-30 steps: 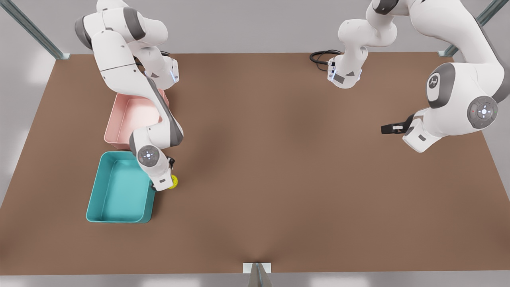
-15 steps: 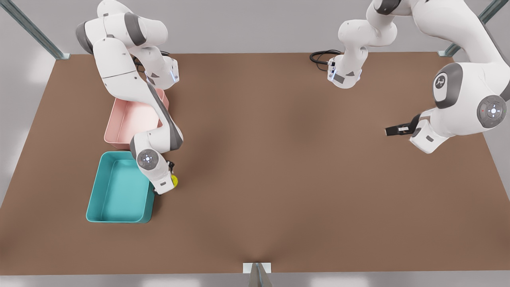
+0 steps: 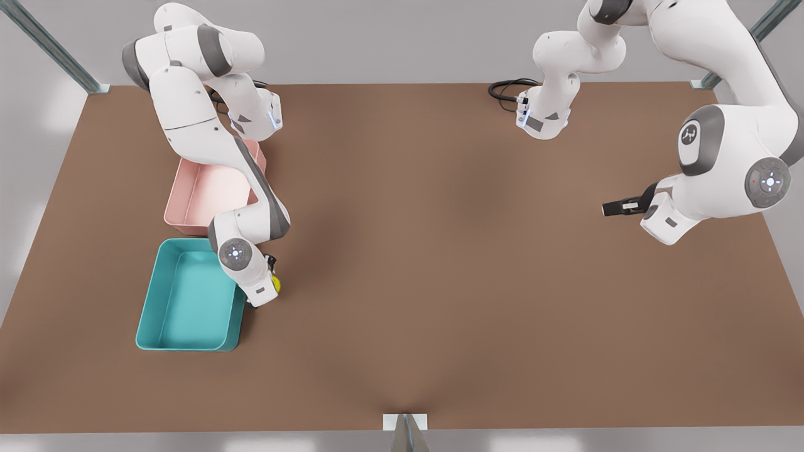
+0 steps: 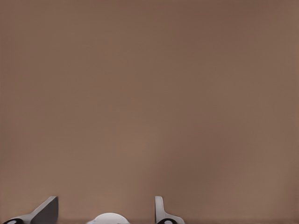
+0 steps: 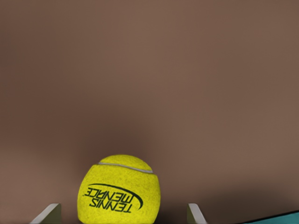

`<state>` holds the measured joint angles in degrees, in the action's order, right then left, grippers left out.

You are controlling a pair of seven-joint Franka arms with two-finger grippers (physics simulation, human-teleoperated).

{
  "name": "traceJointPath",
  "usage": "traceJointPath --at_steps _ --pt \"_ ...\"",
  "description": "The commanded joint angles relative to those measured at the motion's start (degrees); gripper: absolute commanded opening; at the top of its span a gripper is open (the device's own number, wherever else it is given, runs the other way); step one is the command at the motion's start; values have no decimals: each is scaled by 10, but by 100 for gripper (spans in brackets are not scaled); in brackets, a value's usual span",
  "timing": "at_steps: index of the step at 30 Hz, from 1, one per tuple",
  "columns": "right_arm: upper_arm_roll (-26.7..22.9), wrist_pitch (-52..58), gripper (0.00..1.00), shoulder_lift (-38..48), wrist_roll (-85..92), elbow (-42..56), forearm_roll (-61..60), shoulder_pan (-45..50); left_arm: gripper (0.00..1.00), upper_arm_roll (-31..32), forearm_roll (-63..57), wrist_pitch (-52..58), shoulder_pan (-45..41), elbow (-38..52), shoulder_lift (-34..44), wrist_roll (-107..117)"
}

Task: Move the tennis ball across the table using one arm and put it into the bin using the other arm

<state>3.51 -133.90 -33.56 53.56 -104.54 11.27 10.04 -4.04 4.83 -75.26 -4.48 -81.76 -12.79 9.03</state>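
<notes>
Tennis ball [image 3: 274,284], light, felted and prone to rolling, lies lower left of centre in the front view beside the bin [image 3: 188,300], between the right gripper's [image 3: 267,290] spread fingers, best pinched across its middle; the left gripper [image 3: 612,208], also open, waits at right.

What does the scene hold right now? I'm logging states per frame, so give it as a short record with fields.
ball: tennis ball on the table, outside the bin, just beside its front-view right wall
right gripper: open, fingers either side of the ball
left gripper: open, waiting over bare table at the front view's right
other tray: pink tray behind the bin
</notes>
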Motion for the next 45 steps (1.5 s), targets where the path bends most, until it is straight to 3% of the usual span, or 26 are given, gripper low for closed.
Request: traceJointPath --at_steps 1,28,29,37,38,40,45 --pt "0 -6 100 -2 16 -1 -1 0 100 0 0 1 0 0 -1 5" --pt "0 -32 100 -41 16 -4 -1 -5 100 12 -11 2 3 5 2 5" --pt "-1 -35 96 -41 17 -4 -1 -5 100 12 -11 2 3 5 2 5" --pt "0 -45 96 -51 16 -5 -1 -5 100 12 -10 1 2 5 0 5" --pt "0 -45 93 -50 17 -7 -1 -5 100 12 -10 1 2 5 0 5" --pt "0 -45 76 -48 22 -7 1 -10 100 12 -11 2 2 5 1 5" --pt "0 -45 72 -44 21 -1 1 -15 100 12 -10 1 3 5 0 5"
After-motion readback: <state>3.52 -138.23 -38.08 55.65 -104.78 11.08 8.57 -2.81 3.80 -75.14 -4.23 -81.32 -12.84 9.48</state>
